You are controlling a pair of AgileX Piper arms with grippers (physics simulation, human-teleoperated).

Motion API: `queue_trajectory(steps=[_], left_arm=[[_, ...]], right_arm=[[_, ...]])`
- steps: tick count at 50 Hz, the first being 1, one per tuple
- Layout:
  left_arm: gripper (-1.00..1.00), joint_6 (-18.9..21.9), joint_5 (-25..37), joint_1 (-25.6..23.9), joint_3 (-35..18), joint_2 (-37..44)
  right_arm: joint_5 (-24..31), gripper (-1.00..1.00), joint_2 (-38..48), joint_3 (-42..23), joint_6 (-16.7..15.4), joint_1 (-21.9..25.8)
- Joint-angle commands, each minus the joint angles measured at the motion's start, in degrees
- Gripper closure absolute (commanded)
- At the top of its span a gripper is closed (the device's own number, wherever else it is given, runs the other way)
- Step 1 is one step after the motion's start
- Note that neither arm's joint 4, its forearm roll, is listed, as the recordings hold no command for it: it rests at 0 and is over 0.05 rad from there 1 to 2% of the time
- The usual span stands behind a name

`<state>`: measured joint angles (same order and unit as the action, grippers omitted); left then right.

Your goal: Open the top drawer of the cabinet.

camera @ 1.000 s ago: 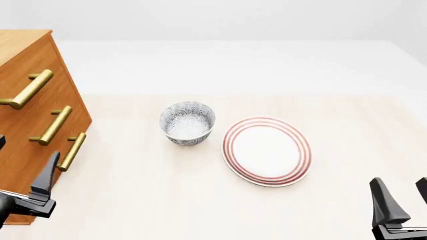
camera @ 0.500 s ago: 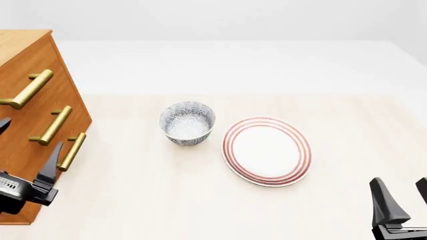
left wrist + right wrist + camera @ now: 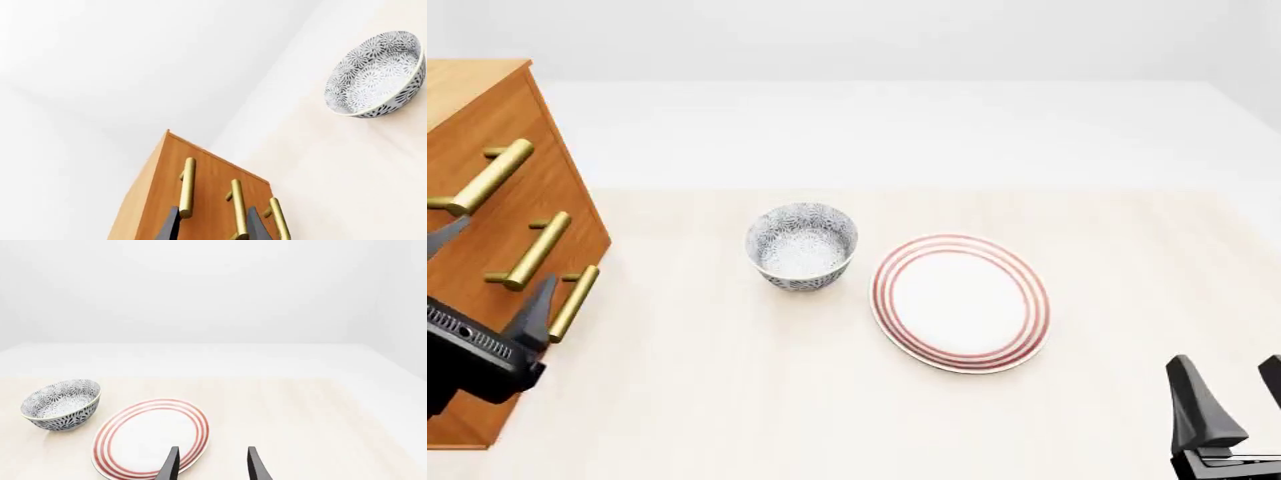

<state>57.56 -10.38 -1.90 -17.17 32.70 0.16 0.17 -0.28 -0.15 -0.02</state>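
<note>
The cabinet (image 3: 501, 230) stands at the bench's (image 3: 761, 400) left edge, its top drawer (image 3: 481, 150) shut flush with the two below. The left gripper (image 3: 487, 275) hangs just in front of the drawer fronts with fingers (image 3: 170, 227) spread apart and holding nothing. The right gripper (image 3: 1234, 395) sits by the bench's near right corner, fingers likewise open and empty, with a striped plate (image 3: 961, 302) and patterned bowl (image 3: 802, 245) mid-bench.

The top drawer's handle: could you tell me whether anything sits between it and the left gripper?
Nothing visible does. The open left gripper faces the cabinet front, below the top drawer handle; the bowl stands off to the side.
</note>
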Motion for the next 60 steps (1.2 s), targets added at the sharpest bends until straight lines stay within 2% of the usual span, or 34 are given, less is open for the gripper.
queue_trajectory(steps=[1, 4, 11, 13, 16, 17, 26, 44, 60], left_arm=[[-1.0, 6.86, -2.54, 1.43, -0.47, 3.61], [-1.0, 8.97, -3.87, 2.42, 0.16, 4.47], [-1.0, 10.45, -4.18, 2.78, -0.53, 5.49], [-1.0, 12.57, -5.97, 3.68, 0.43, 6.44], [-1.0, 13.35, -6.53, 3.64, 0.13, 7.22], [-1.0, 15.23, -8.17, 4.21, 0.97, 8.13], [-1.0, 18.35, -11.55, 5.52, 2.32, 9.71], [-1.0, 23.01, -18.34, 8.75, 2.95, 14.97], [-1.0, 24.64, -23.47, 10.51, 1.4, 20.12]], right_arm=[[-0.01, -1.0, 0.0, 0.0, 0.0, 0.0], [0.0, -1.0, 0.0, 0.0, 0.01, -0.01], [0.0, -1.0, 0.0, 0.0, 0.0, -0.01], [0.0, -1.0, 0.0, 0.0, -0.01, 0.0], [0.0, -1.0, 0.0, 0.0, -0.01, 0.0], [0.0, -1.0, 0.0, 0.0, -0.02, 0.01], [-0.01, -1.0, 0.0, 0.0, 0.0, 0.01], [0.0, -1.0, 0.0, 0.0, 0.0, 0.0], [0.0, -1.0, 0.0, 0.0, 0.0, 0.0]])
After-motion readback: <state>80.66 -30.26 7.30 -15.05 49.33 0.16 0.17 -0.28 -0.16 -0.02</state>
